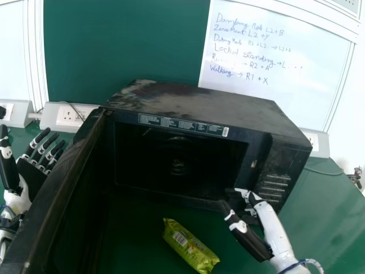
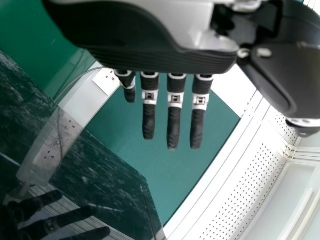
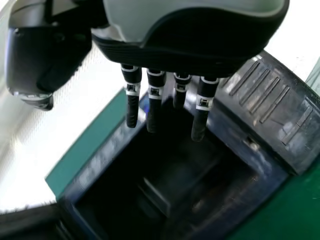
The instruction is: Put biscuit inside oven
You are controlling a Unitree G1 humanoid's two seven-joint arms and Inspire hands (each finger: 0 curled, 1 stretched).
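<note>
1. The long, green-wrapped biscuit packet is laid on the green tabletop, before the boxy black metal oven – a grasp and lift are called for.
2. The rectangular black door is swung wide, so that entry is allowed.
3. The black-and-white mechanical right hand is held by the oven's front, fingers straight and slightly spread, nothing pinched – presumably so the packet can be reached.
4. The matching left hand is held outside the door, fingers straight and spread, perhaps for steadying it.
</note>
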